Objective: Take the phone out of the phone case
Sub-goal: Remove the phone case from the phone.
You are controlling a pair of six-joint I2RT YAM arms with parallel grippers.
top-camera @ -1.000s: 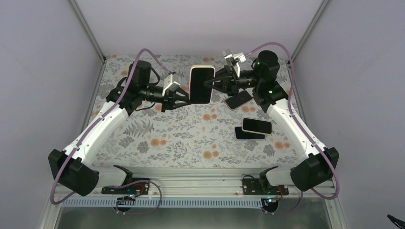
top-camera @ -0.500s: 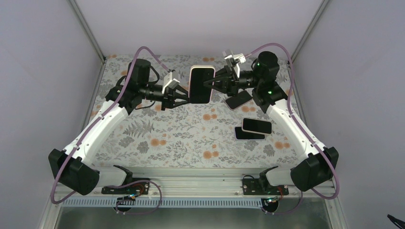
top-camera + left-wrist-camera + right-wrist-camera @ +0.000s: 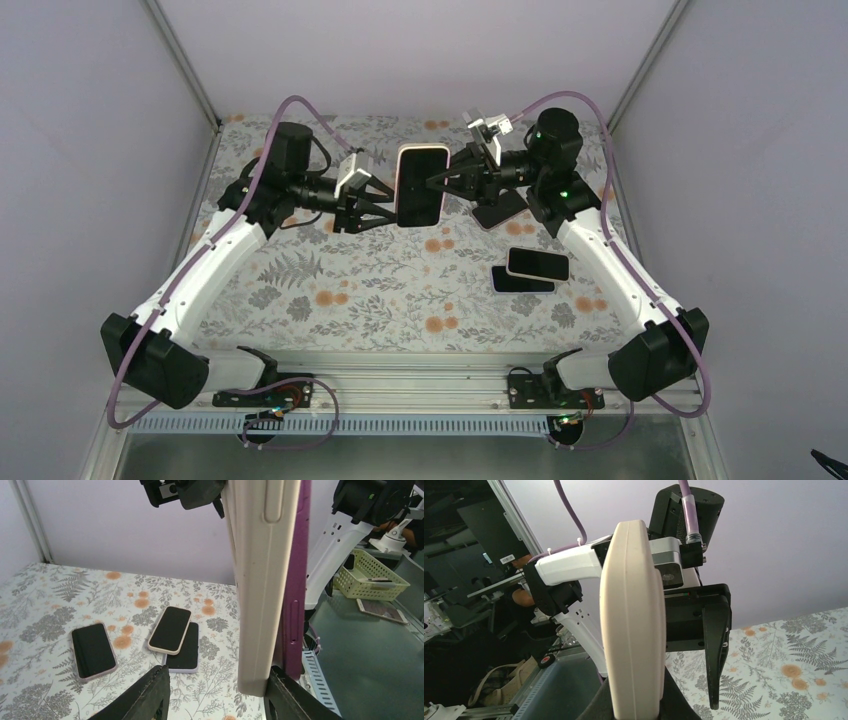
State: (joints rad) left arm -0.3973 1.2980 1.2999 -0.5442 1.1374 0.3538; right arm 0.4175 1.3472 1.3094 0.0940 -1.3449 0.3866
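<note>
Nearest to me on the floral worktop [image 3: 330, 300], right of centre, two spare handsets are lying stacked: a cream-cased phone [image 3: 538, 263] is resting at an angle on a dark phone [image 3: 515, 284], half covering it. A little further back, a third phone [image 3: 500, 208] is lying flat, screen up, close under the right arm's wrist.

Beyond that, both arms are reaching inward and meeting in mid-air over the far half of the worktop. The phone [image 3: 420, 185] is hanging there upright, screen facing the near side, seated in its cream phone case [image 3: 631, 620] and clear of the surface.

The right hand [image 3: 440, 186] is gripping the phone case by its right edge – fingers pressed together on it, one on each face in the right wrist view.

The left hand [image 3: 386, 207] is sitting at the opposite edge with fingers spread apart. In the left wrist view the case is lying close to one finger, well clear of the other, so no clamp.

A purple strip is running alongside the cream edge – cannot tell whether it is the phone's frame.
</note>
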